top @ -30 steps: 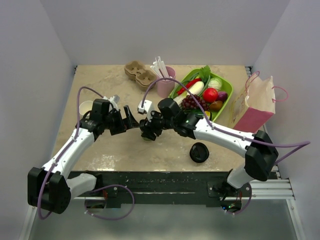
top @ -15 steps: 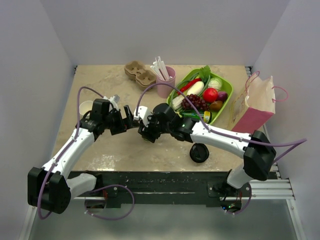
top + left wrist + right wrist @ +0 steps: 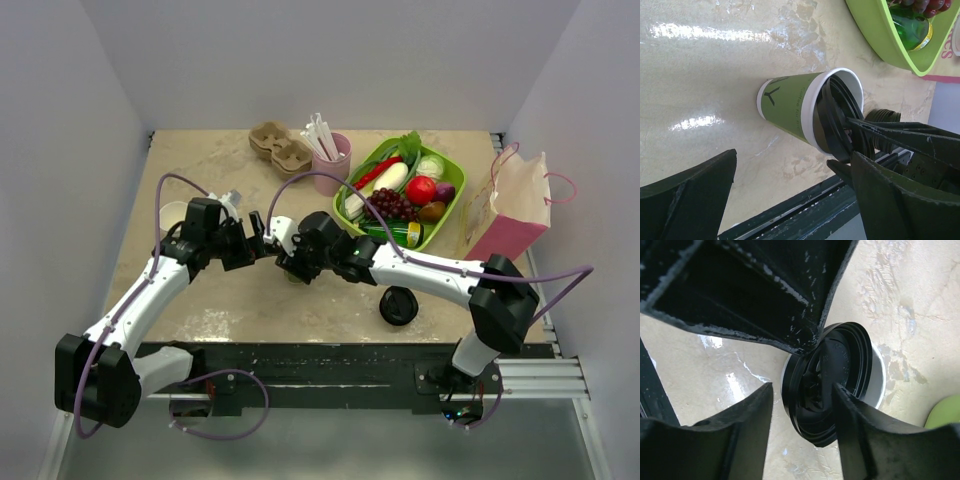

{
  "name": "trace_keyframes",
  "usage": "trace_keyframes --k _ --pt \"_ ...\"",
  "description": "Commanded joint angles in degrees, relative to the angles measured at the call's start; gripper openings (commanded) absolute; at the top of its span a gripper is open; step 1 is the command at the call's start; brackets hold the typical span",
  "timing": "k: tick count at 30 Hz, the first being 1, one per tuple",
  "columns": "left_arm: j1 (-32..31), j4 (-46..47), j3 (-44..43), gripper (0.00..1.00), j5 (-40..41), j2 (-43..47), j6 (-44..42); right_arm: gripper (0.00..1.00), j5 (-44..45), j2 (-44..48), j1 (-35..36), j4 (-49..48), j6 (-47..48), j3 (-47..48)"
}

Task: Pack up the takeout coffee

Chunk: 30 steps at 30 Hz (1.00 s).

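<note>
Currently I see the small olive-green paper cup (image 3: 790,107) standing on the beige counter (image 3: 220,300), mid-counter and near the lime-green plastic tray (image 3: 875,35). Round black plastic lid (image 3: 840,370) sits tilted in its mouth, with the white rim bare on one side. Right claw (image 3: 802,388) is half open, closing on that lid. Left claw (image 3: 792,160) is wide, both fingers short of the cup, not touching. Pink paper bag (image 3: 510,215) stands well apart at the far right.

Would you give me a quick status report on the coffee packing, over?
Left gripper open, facing cup, not touching. Right gripper half open, closing on lid; lid tilted in cup rim, not seated. No obstruction seen.
</note>
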<state>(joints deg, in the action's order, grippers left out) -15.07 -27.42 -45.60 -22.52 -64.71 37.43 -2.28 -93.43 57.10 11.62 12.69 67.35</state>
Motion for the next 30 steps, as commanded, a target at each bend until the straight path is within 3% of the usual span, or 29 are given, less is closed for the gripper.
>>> trace_keyframes --k 1,6,15,21,27,30 --pt "-0.22 1.58 -1.15 1.0 -0.86 0.72 0.54 0.46 2.2 1.14 0.29 -2.13 -0.56 0.5" --pt "-0.22 1.49 -1.33 1.0 -0.68 1.07 0.54 0.41 3.78 1.32 0.29 -2.13 -1.52 0.68" --pt "-0.22 1.23 -1.59 1.0 -0.24 2.48 0.1 0.18 2.46 3.69 0.29 -3.0 -6.01 0.76" --pt "-0.22 0.35 -1.94 1.0 0.2 3.62 -0.6 0.13 2.46 2.9 0.29 -0.54 -9.08 2.34" --pt "-0.22 0.43 -1.16 1.0 0.81 5.55 -0.96 0.14 2.29 4.83 -0.58 -0.98 -18.48 3.49" --pt "-0.22 1.84 -0.36 1.0 0.55 7.05 -0.96 0.14 -5.67 5.89 -4.34 -1.51 -24.1 3.49"
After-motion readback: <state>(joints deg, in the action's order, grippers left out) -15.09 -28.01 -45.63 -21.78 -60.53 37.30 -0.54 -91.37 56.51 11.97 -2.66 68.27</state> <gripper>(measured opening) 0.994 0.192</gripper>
